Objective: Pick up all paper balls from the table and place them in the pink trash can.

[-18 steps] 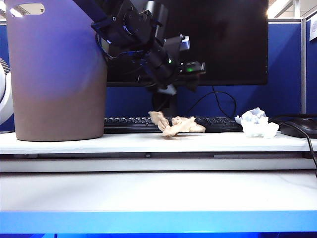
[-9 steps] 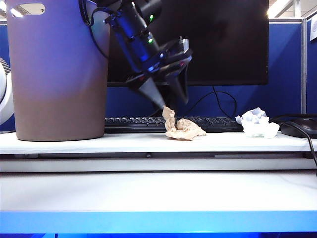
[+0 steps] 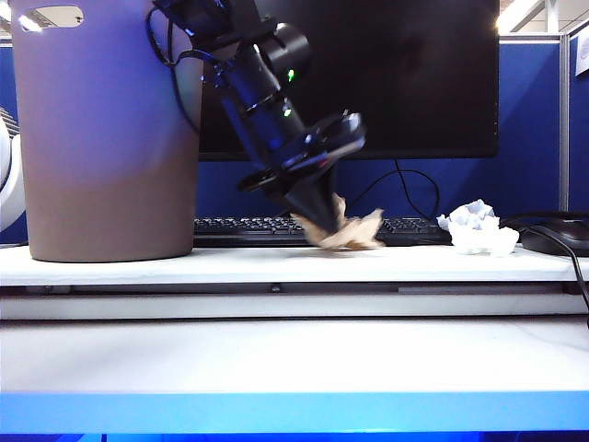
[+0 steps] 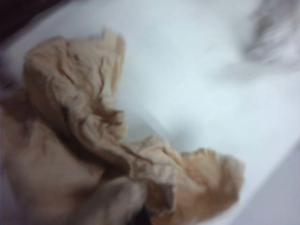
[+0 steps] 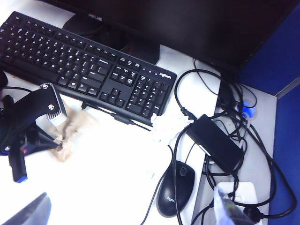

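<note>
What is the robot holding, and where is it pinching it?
The left gripper is shut on the tan paper ball, pinching its crumpled left end. The right gripper is out of view, so nothing shows there.

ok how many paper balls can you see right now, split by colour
tan-brown paper ball: 1, on the table in front of the keyboard, with the left gripper shut on it
white paper ball: 1, lying free further right on the table, near the mouse
total: 2
</note>
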You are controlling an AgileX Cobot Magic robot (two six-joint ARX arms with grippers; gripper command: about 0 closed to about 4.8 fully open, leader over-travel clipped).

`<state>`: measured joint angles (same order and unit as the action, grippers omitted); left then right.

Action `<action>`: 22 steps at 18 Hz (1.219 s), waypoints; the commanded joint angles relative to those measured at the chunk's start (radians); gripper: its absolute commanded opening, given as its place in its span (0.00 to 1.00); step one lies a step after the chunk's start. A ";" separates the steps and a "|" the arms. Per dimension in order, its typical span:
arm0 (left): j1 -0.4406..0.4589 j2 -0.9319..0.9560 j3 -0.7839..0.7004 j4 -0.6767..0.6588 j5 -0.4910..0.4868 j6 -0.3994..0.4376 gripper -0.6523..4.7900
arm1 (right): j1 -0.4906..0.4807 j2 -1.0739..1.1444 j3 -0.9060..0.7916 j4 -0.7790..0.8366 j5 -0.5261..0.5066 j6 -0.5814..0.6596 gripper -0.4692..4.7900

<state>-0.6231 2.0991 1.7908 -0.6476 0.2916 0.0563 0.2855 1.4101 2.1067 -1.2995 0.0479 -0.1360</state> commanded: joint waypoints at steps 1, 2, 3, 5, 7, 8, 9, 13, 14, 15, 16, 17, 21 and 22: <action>-0.016 -0.079 0.004 0.104 0.071 -0.053 0.11 | 0.001 -0.022 0.003 0.016 -0.006 0.005 1.00; -0.016 -0.126 0.005 0.147 0.064 -0.063 0.11 | 0.001 -0.028 0.003 0.014 -0.005 0.005 1.00; -0.016 -0.207 0.027 0.169 0.008 -0.069 0.11 | 0.001 -0.034 0.003 0.013 -0.007 0.005 1.00; -0.014 -0.319 0.107 0.074 -0.122 -0.034 0.11 | 0.001 -0.040 0.003 0.010 -0.036 0.005 1.00; -0.014 -0.422 0.175 -0.024 -0.242 0.036 0.11 | 0.001 -0.042 0.003 0.010 -0.058 0.005 1.00; -0.014 -0.491 0.220 -0.129 -0.391 0.092 0.11 | 0.001 -0.042 0.003 0.011 -0.059 0.005 1.00; -0.004 -0.534 0.246 -0.220 -0.532 0.137 0.11 | 0.001 -0.042 0.003 0.015 -0.059 0.005 1.00; 0.190 -0.627 0.263 -0.420 -0.597 0.142 0.11 | 0.001 -0.039 0.002 0.021 -0.075 0.000 1.00; 0.239 -0.626 0.261 -0.444 -0.574 0.142 0.15 | 0.001 -0.038 0.000 0.018 -0.064 0.001 1.00; 0.270 -0.618 0.256 -0.446 -0.550 0.142 0.39 | 0.001 -0.038 -0.010 0.009 -0.044 0.000 1.00; 0.280 -0.612 0.252 -0.446 -0.526 0.142 0.64 | 0.000 -0.038 -0.026 0.000 -0.001 0.000 1.00; 0.280 -0.600 0.251 -0.443 -0.512 0.151 0.81 | -0.003 -0.038 -0.049 -0.003 0.057 0.000 1.00; 0.280 -0.567 0.251 -0.445 -0.484 0.198 0.87 | -0.027 0.002 -0.273 0.144 0.055 -0.111 1.00; 0.280 -0.565 0.251 -0.445 -0.486 0.199 0.87 | -0.032 0.040 -0.322 0.227 0.066 -0.129 1.00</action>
<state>-0.3420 1.5349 2.0399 -1.0996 -0.2005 0.2512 0.2577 1.4345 1.8000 -1.1595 0.1059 -0.2481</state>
